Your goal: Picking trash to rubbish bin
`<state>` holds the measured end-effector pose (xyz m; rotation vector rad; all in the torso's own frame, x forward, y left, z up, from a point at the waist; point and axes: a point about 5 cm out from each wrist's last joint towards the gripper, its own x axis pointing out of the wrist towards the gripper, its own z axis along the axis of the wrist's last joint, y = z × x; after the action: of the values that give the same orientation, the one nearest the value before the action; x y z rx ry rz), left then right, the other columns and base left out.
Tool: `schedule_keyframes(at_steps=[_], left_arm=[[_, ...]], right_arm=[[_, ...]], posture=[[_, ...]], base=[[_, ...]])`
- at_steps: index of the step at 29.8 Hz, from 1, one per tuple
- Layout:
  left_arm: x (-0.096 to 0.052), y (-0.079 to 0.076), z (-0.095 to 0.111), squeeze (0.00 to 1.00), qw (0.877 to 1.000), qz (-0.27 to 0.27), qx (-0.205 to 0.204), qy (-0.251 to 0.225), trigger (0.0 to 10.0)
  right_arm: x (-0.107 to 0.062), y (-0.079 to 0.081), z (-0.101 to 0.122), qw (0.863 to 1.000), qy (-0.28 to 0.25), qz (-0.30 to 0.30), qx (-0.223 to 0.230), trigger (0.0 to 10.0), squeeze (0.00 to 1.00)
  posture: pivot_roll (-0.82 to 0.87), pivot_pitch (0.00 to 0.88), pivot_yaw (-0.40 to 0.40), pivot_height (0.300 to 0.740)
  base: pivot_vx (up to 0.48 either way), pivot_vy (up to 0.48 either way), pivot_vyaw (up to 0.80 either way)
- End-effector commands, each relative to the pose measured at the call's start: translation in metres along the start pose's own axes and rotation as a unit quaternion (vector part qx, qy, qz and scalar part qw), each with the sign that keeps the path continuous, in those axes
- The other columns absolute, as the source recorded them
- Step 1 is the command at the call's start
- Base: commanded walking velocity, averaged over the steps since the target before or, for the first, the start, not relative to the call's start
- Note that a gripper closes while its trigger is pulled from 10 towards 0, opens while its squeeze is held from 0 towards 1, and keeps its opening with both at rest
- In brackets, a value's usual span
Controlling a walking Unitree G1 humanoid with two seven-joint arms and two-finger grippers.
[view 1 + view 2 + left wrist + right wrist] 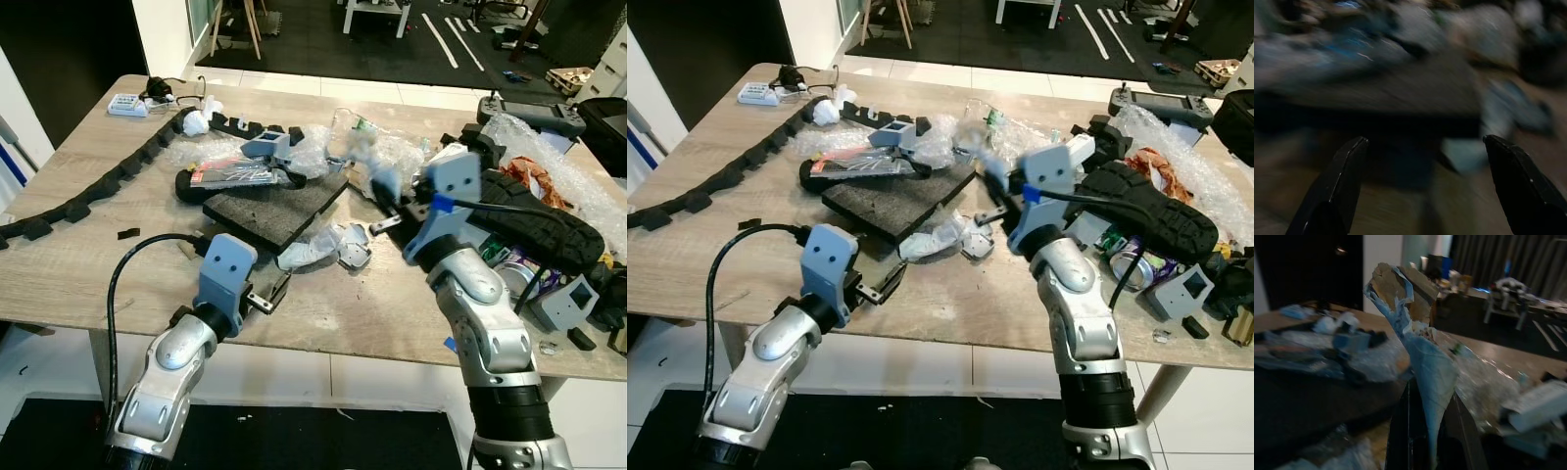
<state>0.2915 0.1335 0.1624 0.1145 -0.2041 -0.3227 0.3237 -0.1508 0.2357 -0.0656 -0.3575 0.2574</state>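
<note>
Right gripper (1425, 431) is pinching crumpled paper scrap (1415, 333) above table (88, 264); left gripper (1425, 181) is hovering spread wide near table's front edge.

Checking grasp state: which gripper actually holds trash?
The right gripper, shut on a crumpled blue wrapper above the table; the left gripper is open.

Left tool (1422, 188) fingers (1337, 188) spread wide before a blurred dark foam slab (1396, 93).
</note>
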Motion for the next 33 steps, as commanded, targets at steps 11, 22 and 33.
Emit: schedule_keyframes(at_steps=[11, 22, 33], left_arm=[[-0.018, 0.036, 0.019, 0.0, 0.983, 0.172, -0.017, -0.057, 10.0], [-0.013, 0.017, 0.02, 0.0, 0.99, 0.13, 0.013, -0.053, 10.0], [-0.006, 0.015, 0.022, 0.0, 0.99, 0.13, 0.013, -0.056, 10.0]], right_arm=[[-0.012, -0.002, -0.008, 1.0, -0.015, -0.012, -0.017, 10.0, 0.0], [-0.02, 0.009, -0.022, 1.0, -0.006, -0.003, 0.003, 10.0, 0.0], [-0.023, 0.014, -0.028, 1.0, 0.0, -0.001, 0.011, 10.0, 0.0]], posture=[[0.01, 0.173, -0.067, 0.74], [0.0, 0.17, -0.069, 0.74], [0.0, 0.171, -0.069, 0.74]], base=[[0.0, 0.0, 0.0], [0.0, 0.0, -0.63], [0.0, 0.0, -0.8]])
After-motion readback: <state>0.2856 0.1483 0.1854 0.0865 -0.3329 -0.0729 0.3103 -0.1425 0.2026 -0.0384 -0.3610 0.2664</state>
